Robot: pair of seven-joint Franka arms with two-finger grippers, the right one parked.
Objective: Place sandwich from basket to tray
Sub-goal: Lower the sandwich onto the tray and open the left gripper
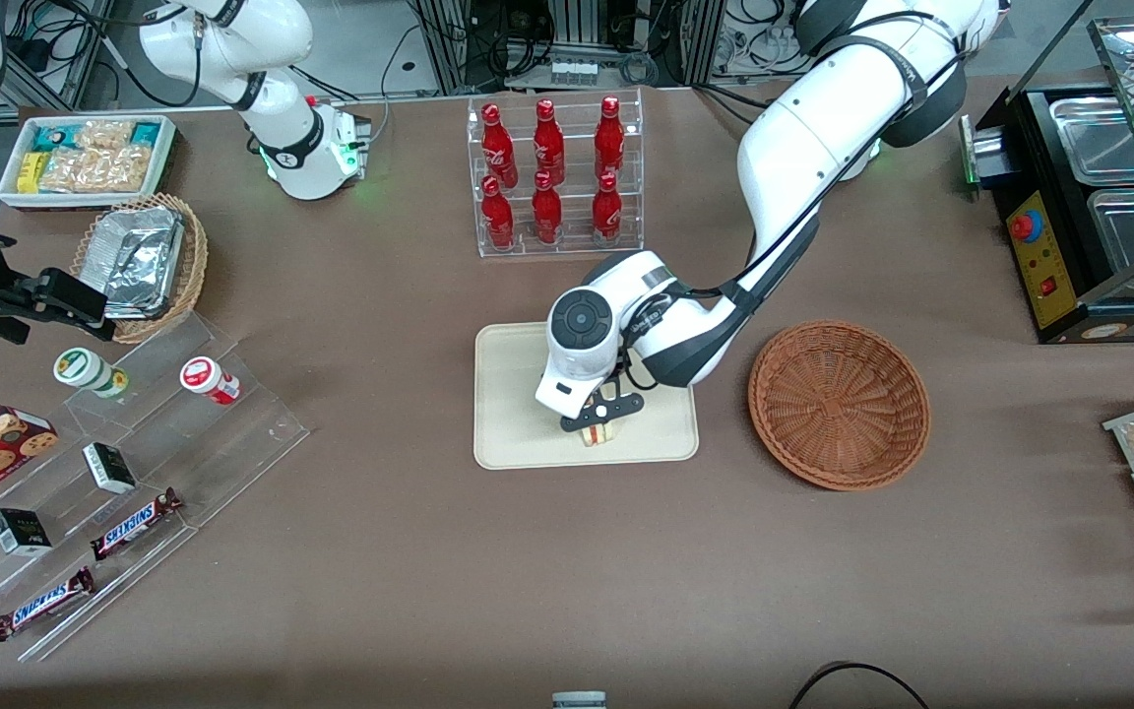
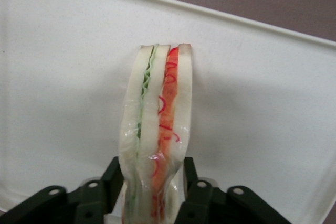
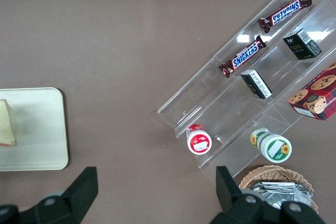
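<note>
Gripper (image 1: 599, 421) opening around sandwich (image 2: 156, 129), low over tray (image 1: 513, 433). Basket (image 1: 839, 404) is empty. Bread rests on tray; finish opening slowly & lift straight.

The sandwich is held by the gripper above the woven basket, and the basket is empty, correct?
Not quite. The front view shows the gripper releasing the sandwich on the tray, not the basket. The basket is indeed empty.

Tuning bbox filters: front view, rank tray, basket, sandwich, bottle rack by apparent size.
1. Tray, basket, bottle rack: close in size, can't rank; arm covers part of the tray.
2. Sandwich: smallest by far, on the tray, in the opening gripper.
</note>
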